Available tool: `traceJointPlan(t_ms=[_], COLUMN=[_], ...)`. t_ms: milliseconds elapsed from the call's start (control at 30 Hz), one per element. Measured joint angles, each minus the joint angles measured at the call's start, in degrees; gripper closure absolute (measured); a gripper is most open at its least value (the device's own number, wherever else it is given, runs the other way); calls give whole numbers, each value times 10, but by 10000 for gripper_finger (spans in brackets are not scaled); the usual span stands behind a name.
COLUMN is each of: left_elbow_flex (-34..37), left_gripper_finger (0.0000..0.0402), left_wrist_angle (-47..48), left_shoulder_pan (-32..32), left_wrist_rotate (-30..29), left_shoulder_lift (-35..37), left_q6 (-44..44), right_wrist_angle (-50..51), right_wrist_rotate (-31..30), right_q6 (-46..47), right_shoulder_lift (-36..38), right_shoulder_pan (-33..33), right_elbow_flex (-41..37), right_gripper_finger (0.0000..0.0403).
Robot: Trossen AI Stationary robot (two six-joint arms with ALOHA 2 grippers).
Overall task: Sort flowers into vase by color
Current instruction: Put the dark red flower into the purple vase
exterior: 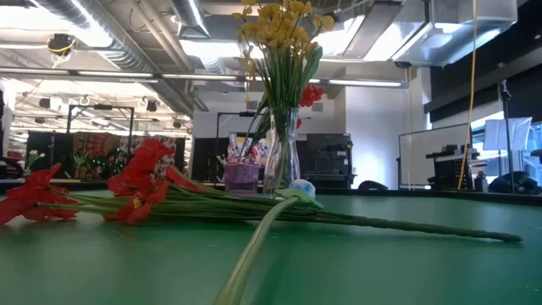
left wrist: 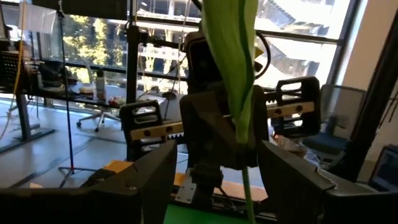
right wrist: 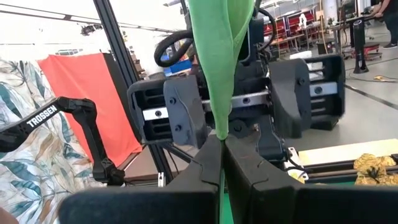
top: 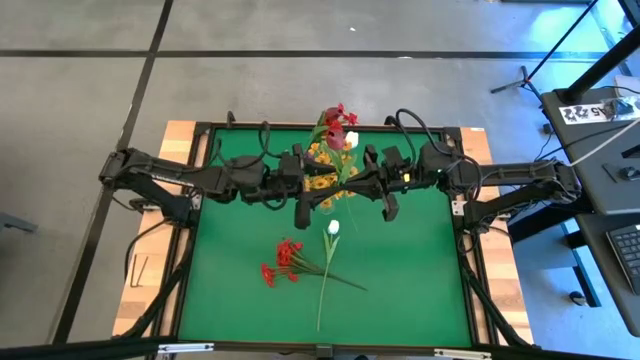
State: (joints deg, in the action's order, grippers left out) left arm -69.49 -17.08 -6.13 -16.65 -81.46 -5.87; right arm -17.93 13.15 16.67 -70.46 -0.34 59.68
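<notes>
The right gripper point(right wrist: 222, 142) is clamped on a green stem point(right wrist: 217, 62) with a broad leaf, its two fingers pressed together with the stem pinched at their tips. Directly opposite, nose to nose with it, the left gripper point(left wrist: 217, 158) stands part open, its fingers point(left wrist: 155, 171) either side of the same stem and touching nothing. Both meet above the far middle of the table point(top: 420, 270).

Just below and beside the two grippers stands the vase point(exterior: 284, 157), already holding yellow sprays point(exterior: 275, 25). Blossoms rise beyond the grippers there, one white and some red; which of them tops the held stem I cannot tell. Well clear of both grippers, on the near side of the table, a white tulip point(top: 333, 227) and a red spray point(top: 285, 260) lie loose, not yet sorted.

This looks like a handover, and the risk lies in its timing. If the right lets go before the left has closed, the stem drops (and may land among the yellow sprays, the wrong colour). The leaf is soft and slippery-looking, so a grip on leaf, not stem, could slide. The vase is close enough that either arm could knock it over.
</notes>
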Motion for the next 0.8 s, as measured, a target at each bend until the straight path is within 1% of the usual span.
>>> traceJointPlan(t_ms=[67,167,233,500,800], left_elbow_flex=[0,0,0,0,0], left_gripper_finger=[181,181,181,181,184], left_wrist_angle=[-2,-8,-11,-23,-14], left_shoulder_pan=[4,9,9,21,29], left_wrist_rotate=[4,37,48,50,50], left_shoulder_lift=[-1,0,0,0,0], left_q6=[-2,-18,-25,-29,-45], right_wrist_angle=[0,5,6,13,10], right_wrist_rotate=[0,0,0,0,0], right_q6=[0,0,-2,-4,-3], right_shoulder_lift=[0,0,0,-2,-29], right_shoulder_pan=[0,0,0,0,0], right_elbow_flex=[0,0,0,0,0], right_gripper_finger=[395,395,395,395,395])
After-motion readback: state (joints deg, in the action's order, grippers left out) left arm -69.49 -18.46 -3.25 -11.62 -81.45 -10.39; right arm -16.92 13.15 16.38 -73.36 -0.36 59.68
